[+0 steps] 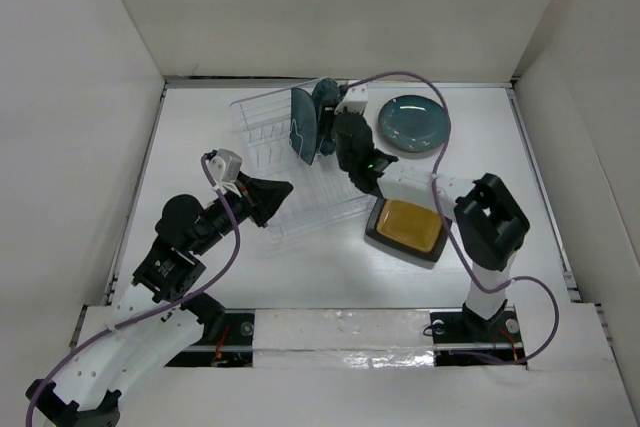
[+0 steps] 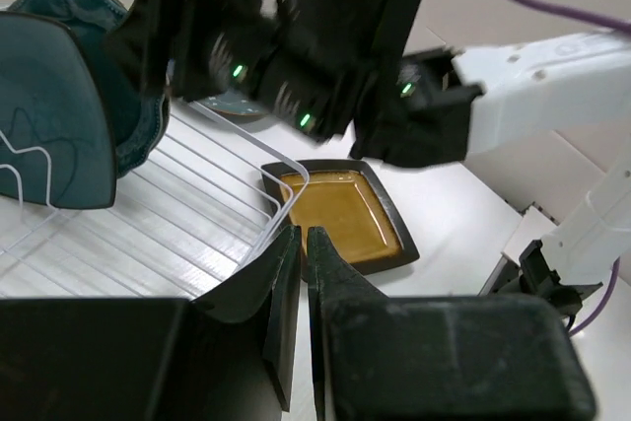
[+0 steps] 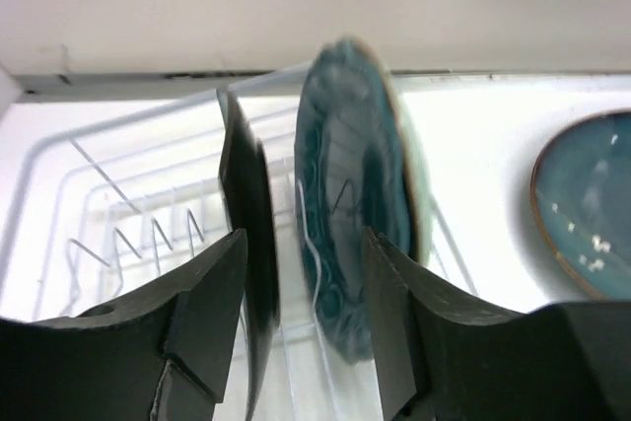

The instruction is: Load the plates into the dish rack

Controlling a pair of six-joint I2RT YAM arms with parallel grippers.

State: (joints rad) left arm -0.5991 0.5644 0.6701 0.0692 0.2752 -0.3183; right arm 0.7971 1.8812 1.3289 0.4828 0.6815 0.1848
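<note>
Clear glossy plastic dish rack (image 1: 262, 127); glossy glazed amber square plate (image 1: 405, 227); matt white table (image 1: 190, 147).

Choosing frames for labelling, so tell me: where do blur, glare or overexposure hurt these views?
Top external: sharp and evenly lit, with a light sheen on the amber plate. Left wrist: the left tool is a dark, blurred mass up close; the amber plate is sharper. Right wrist: the scalloped plate is soft, and the table behind is blown out white.

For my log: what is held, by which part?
Right gripper: open before the racked scalloped plate, gripping nothing. Left gripper: shut at the dish rack rim; hold cannot be told.
</note>
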